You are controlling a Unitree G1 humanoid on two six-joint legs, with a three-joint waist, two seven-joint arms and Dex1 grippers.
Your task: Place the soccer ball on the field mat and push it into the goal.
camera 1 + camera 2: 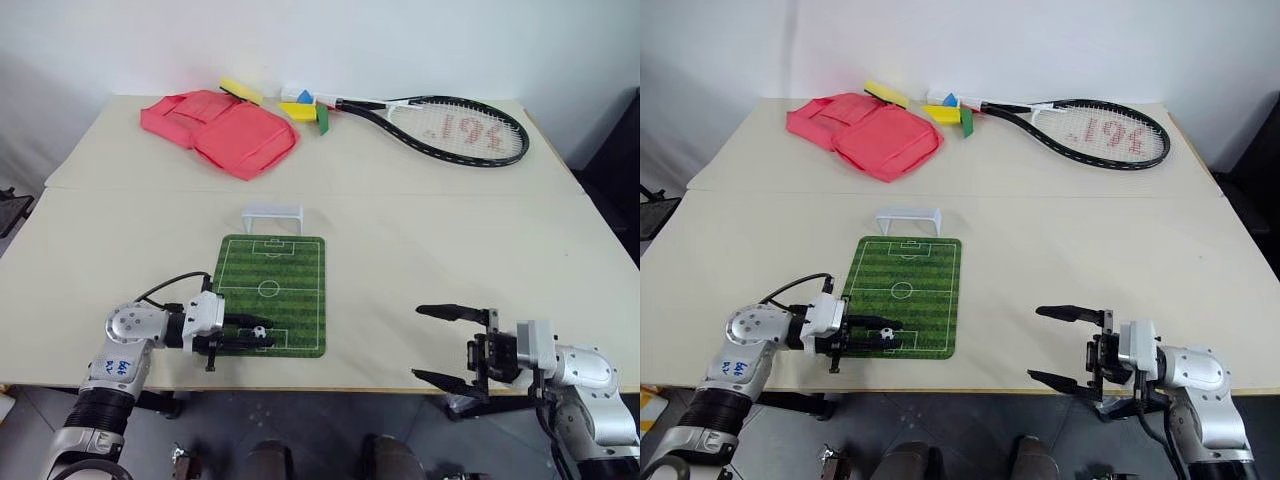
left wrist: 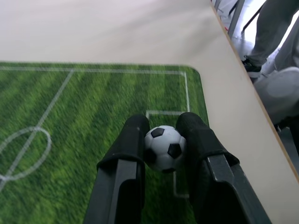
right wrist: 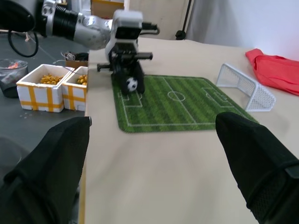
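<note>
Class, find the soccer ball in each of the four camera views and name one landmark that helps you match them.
Left eye view: soccer ball at the field mat's near end, in the left pincer.
Right eye view: same spot.
Left wrist view: between the two black fingers.
Right wrist view: under the other arm's pincer.
Shared landmark: the field mat.

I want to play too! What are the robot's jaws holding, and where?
The left gripper pinches the soccer ball by its two sides. The right gripper holds nothing.
</note>
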